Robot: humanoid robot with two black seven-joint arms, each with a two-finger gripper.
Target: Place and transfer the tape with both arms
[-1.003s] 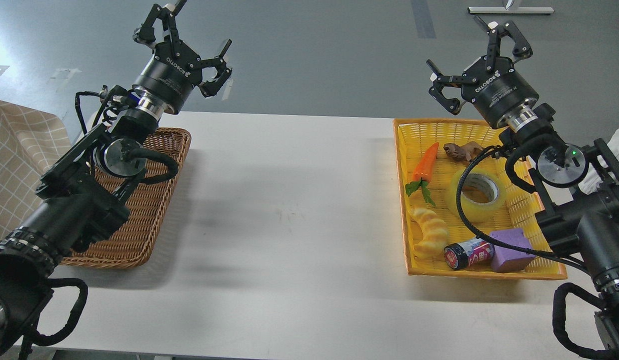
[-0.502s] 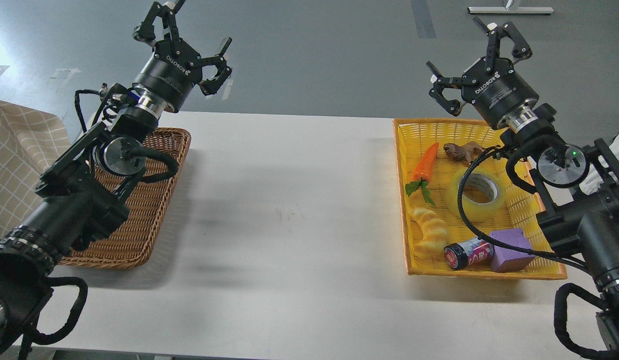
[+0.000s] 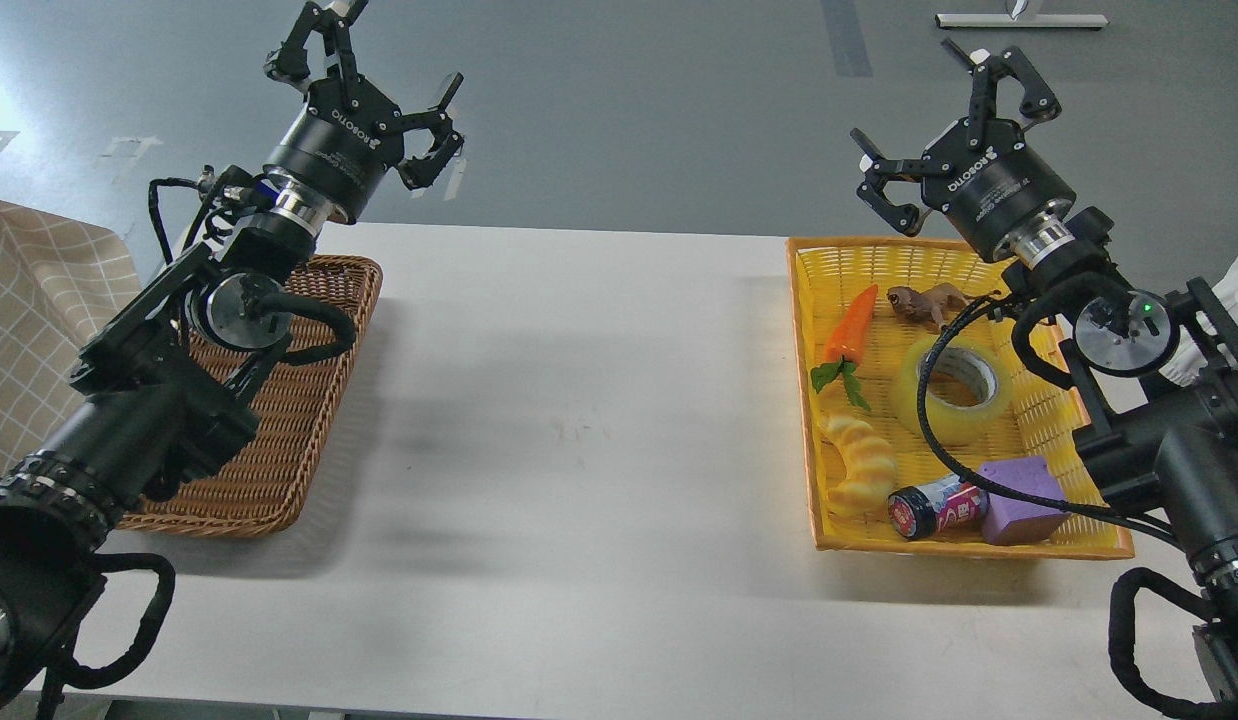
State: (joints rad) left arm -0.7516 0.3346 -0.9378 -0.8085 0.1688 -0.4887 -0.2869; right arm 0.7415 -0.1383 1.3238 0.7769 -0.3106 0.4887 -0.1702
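Note:
The tape point(image 3: 951, 387), a translucent yellow roll with a pale core, lies flat in the yellow basket point(image 3: 805, 300) at the right of the table, partly crossed by a black cable. My right gripper point(image 3: 954, 125) is open and empty, raised above the basket's far edge, up and behind the tape. My left gripper point(image 3: 364, 90) is open and empty, raised above the far end of the brown wicker basket point(image 3: 279, 440) at the left.
The yellow basket also holds an orange carrot toy point(image 3: 850, 325), a brown animal figure point(image 3: 924, 300), a yellow twisted bread toy point(image 3: 859, 462), a small dark can point(image 3: 934, 507) and a purple block point(image 3: 1022, 487). A white table point(image 3: 579, 420) lies between the baskets. A checked cloth point(image 3: 39, 300) sits far left.
The left gripper has not moved; the right one has edged very slightly down. The tape and the other objects have not moved.

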